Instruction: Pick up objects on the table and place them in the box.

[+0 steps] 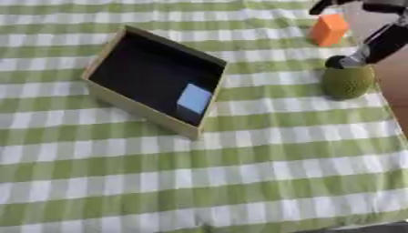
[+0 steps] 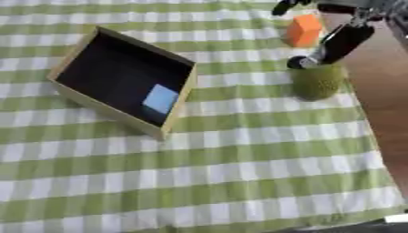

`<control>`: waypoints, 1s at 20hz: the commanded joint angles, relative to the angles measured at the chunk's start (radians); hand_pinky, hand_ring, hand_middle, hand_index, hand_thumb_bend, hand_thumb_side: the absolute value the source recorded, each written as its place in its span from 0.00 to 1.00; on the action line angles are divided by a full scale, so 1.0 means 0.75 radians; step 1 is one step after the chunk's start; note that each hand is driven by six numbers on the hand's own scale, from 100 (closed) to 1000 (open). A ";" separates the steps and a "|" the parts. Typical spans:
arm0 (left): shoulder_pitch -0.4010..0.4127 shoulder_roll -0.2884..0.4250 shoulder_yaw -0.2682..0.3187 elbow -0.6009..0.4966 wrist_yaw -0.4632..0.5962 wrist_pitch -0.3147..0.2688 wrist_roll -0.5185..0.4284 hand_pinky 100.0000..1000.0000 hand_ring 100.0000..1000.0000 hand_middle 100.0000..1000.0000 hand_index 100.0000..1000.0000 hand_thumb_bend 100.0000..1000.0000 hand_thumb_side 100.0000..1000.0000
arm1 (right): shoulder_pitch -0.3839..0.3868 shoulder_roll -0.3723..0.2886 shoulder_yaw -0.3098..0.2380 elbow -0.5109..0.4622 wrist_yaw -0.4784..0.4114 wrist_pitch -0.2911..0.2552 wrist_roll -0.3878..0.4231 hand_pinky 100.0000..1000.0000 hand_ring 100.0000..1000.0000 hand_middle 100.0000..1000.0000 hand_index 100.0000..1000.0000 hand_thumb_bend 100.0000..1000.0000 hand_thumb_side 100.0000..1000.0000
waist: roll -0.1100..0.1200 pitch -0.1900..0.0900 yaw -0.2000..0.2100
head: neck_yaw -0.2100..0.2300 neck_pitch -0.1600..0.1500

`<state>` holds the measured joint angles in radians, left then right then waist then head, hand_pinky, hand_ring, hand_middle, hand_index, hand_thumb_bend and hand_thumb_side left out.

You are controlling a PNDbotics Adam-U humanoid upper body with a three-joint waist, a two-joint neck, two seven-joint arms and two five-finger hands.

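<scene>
1. Fingers (image 1: 344, 61) of the right hand (image 2: 339, 43) come in from the upper right corner; one dark fingertip hovers above the green round object (image 1: 347, 82), and another finger shows higher up near the top edge. Whether they are curled or spread, I cannot tell.
2. That green round object sits on the table (image 1: 239, 182) near its right edge, on the green-and-white checked cloth (image 2: 239, 150).
3. An orange block (image 1: 329, 29) stands on the cloth just beyond the green object, apart from it, near the hand's upper finger.
4. A box (image 1: 108, 98) with tan walls and a dark inside lies left of centre, turned askew to the cloth's stripes.
5. Inside the box, toward its near right corner, lies a light blue square piece (image 1: 194, 98).
6. The left hand shows in neither view.
</scene>
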<state>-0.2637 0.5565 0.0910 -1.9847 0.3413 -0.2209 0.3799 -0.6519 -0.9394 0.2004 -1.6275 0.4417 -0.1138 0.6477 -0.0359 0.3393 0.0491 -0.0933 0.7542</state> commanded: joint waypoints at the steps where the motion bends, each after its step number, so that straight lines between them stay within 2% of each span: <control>1: -0.006 0.037 0.015 -0.020 -0.006 -0.001 0.005 0.79 0.79 0.83 0.83 0.11 0.81 | 0.017 -0.075 -0.039 -0.006 0.027 0.008 -0.024 0.91 0.92 0.82 0.89 0.44 0.18 | 0.022 -0.022 -0.002 | 0.007 -0.012; 9: -0.003 0.033 0.015 -0.020 -0.005 0.001 0.005 0.79 0.79 0.83 0.83 0.11 0.82 | 0.088 -0.093 -0.072 0.075 0.073 0.020 -0.067 0.91 0.93 0.82 0.89 0.46 0.20 | 0.028 -0.018 -0.006 | 0.015 -0.016; 20: -0.005 0.027 0.011 -0.020 -0.003 0.006 0.002 0.79 0.79 0.83 0.83 0.11 0.82 | 0.095 -0.078 -0.079 0.220 0.136 0.018 -0.089 0.91 0.93 0.81 0.89 0.47 0.23 | 0.041 -0.008 -0.008 | 0.021 -0.028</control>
<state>-0.2629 0.5565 0.0910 -1.9847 0.3413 -0.2194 0.3798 -0.5705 -0.9643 0.1606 -1.4726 0.5350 -0.0992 0.5859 -0.0195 0.3400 0.0436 -0.0800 0.7448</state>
